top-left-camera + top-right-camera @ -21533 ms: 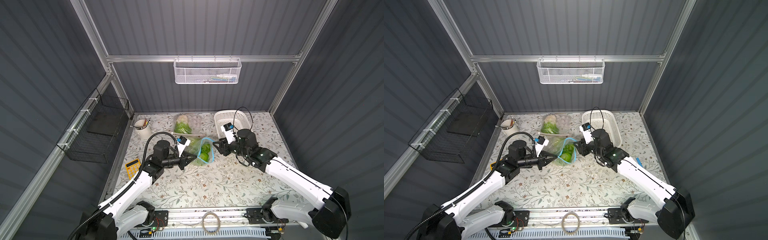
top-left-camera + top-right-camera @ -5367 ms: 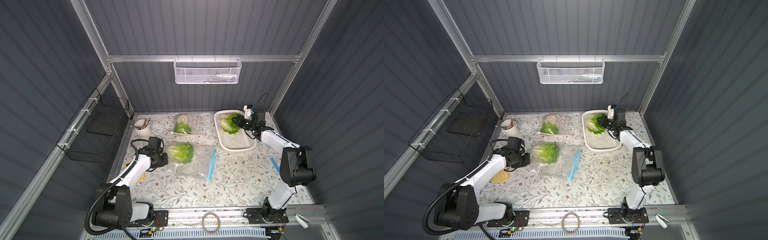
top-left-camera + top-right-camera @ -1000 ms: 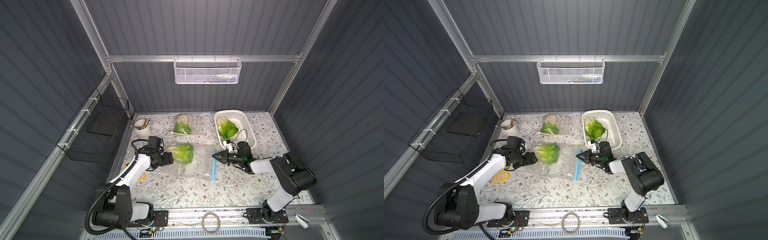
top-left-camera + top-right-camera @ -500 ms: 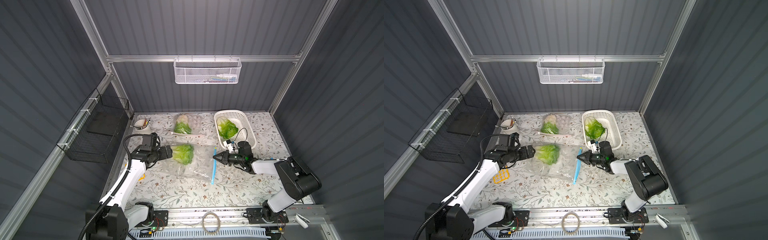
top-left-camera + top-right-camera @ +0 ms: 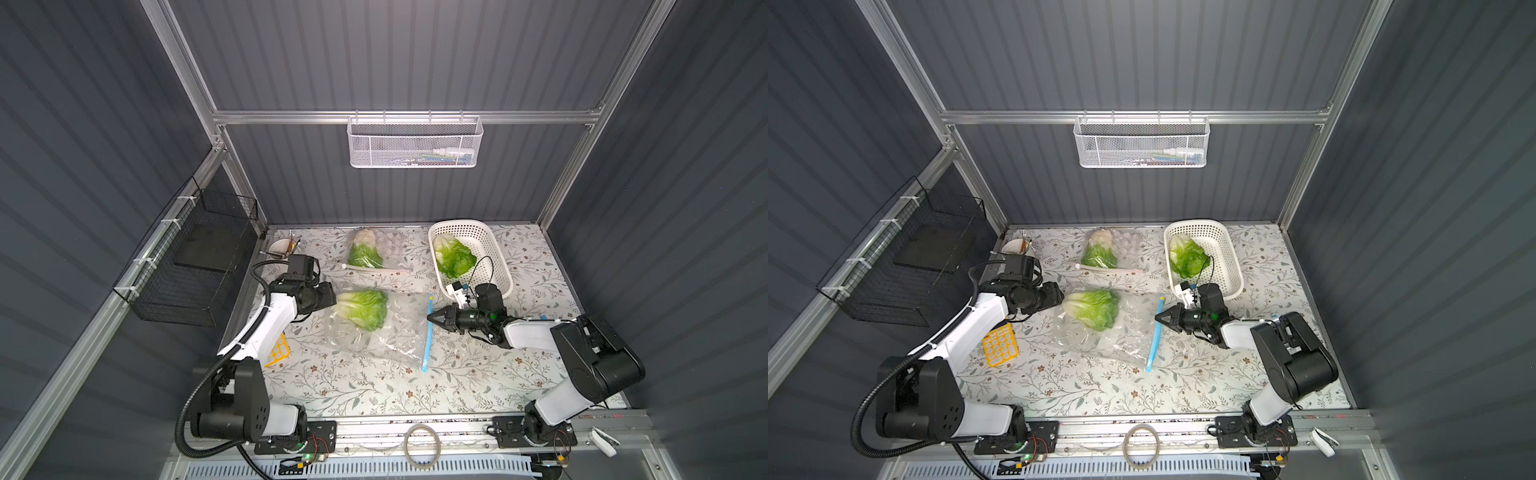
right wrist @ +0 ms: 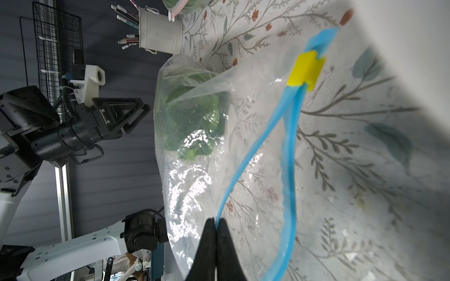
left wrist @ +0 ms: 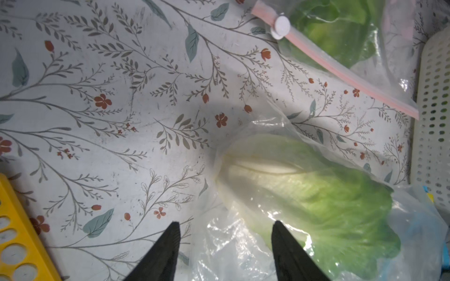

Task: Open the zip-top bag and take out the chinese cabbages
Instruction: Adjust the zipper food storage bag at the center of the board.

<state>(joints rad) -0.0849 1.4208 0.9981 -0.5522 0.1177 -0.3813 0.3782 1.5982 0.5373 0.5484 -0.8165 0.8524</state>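
Floral cloth (image 5: 374, 395) covers the table, which sits in a booth of grey ribbed walls (image 5: 415, 62) with an aluminium frame. Near the middle of the cloth lies the bag (image 5: 386, 340), clear and crumpled. Its blue zip (image 5: 428, 336) runs along the edge nearest the right arm.

One cabbage (image 5: 363, 307) is inside the bag, at the end away from the zip. Its white base points toward the left arm and its green tips toward the zip. In the right wrist view the two strips of the zip stand apart, and a yellow slider (image 6: 306, 70) sits at the far end.

The right gripper (image 6: 215, 221) is clenched on one blue strip. The left gripper (image 7: 225, 223) is at the bag's closed end, just beside the cabbage's white base, with its jaws apart. Loose film lies between its fingers (image 7: 170, 243), but I cannot tell whether they touch it.

A second cabbage (image 5: 453, 255) lies in the white basket (image 5: 498, 266) at the rear right of the table, just behind the right gripper. A third cabbage (image 5: 363, 255) is at the rear middle, inside a second bag (image 5: 390, 249) with a pink zip (image 7: 341, 70). It shares that bag with pale round lumps.

A cup (image 5: 279, 249) of pens stands in the rear left corner. A yellow stencil (image 5: 278, 349) lies at the left edge beside the left arm. A black wire rack (image 5: 195, 266) hangs on the left wall, and a white mesh tray (image 5: 415, 145) hangs from the back rail. A tape ring (image 5: 422, 446) rests on the front rail.
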